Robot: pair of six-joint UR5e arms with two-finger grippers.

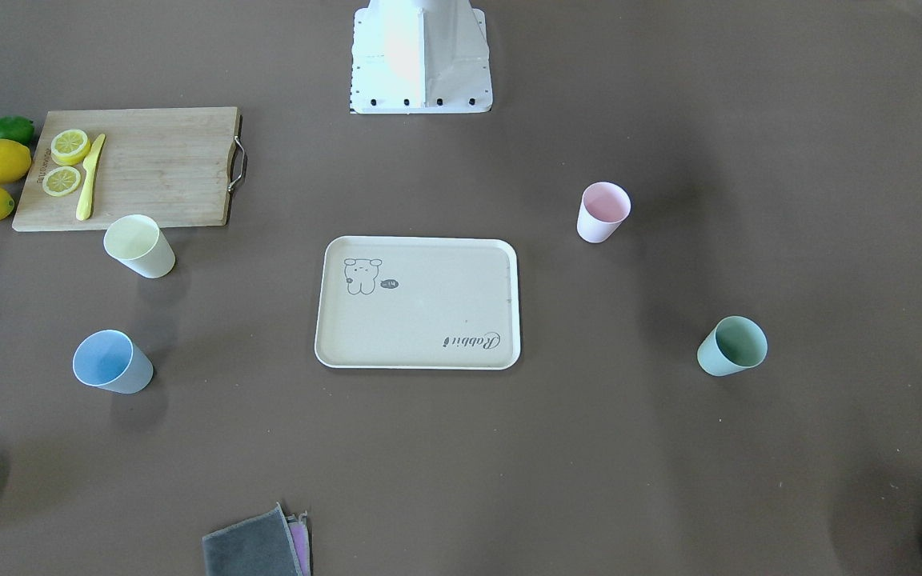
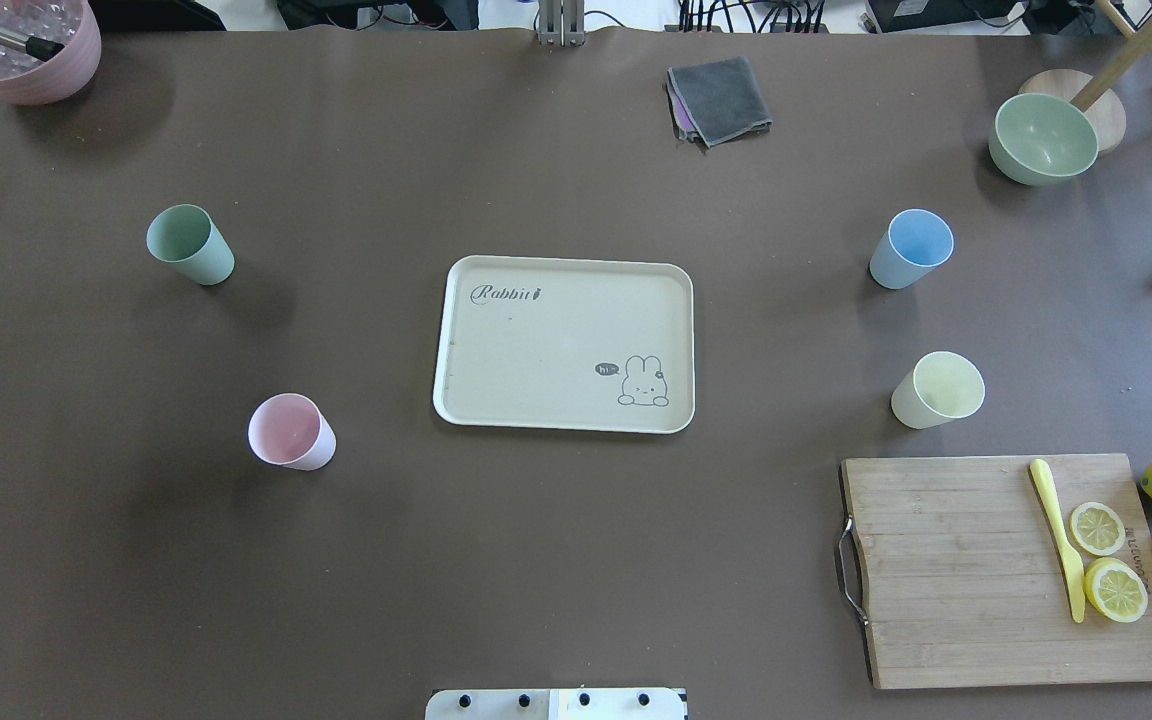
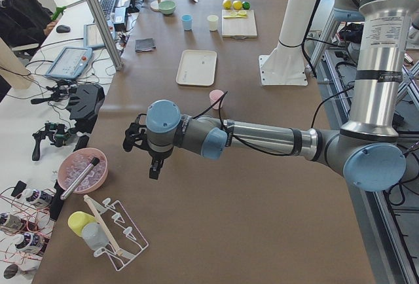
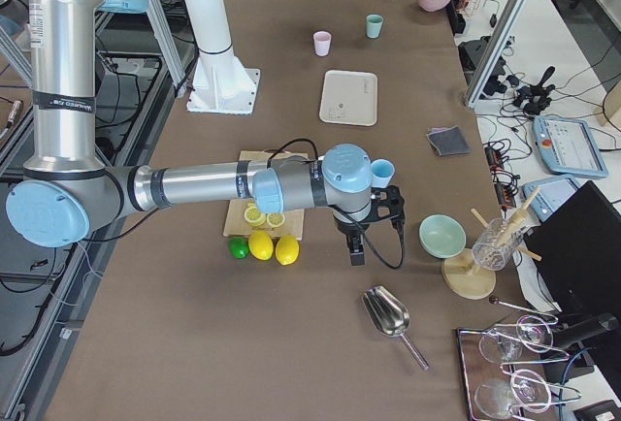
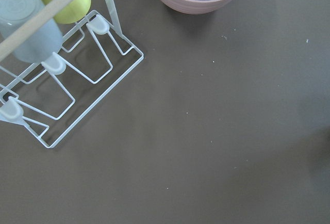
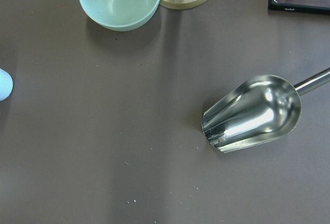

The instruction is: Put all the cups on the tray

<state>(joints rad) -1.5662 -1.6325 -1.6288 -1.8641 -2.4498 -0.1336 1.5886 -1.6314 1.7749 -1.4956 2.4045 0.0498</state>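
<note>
The beige tray (image 2: pixel 536 340) lies flat at the table's middle with nothing on it. Four cups stand upright on the table around it. The mint green cup (image 2: pixel 189 243) and the pink cup (image 2: pixel 290 431) are on its left. The light blue cup (image 2: pixel 912 247) and the pale yellow cup (image 2: pixel 938 389) are on its right. My left gripper (image 3: pixel 152 169) hangs over the table's far left end, beyond the cups. My right gripper (image 4: pixel 356 249) hangs over the far right end, close to the light blue cup (image 4: pixel 382 170). I cannot tell whether either is open or shut.
A wooden cutting board (image 2: pixel 986 570) with lemon slices and a yellow knife lies front right, whole lemons beside it. A green bowl (image 2: pixel 1043 138), a grey cloth (image 2: pixel 719 98) and a pink bowl of ice (image 2: pixel 21 45) line the far edge. A metal scoop (image 6: pixel 252 113) lies below the right wrist, a wire rack (image 5: pixel 62 79) below the left.
</note>
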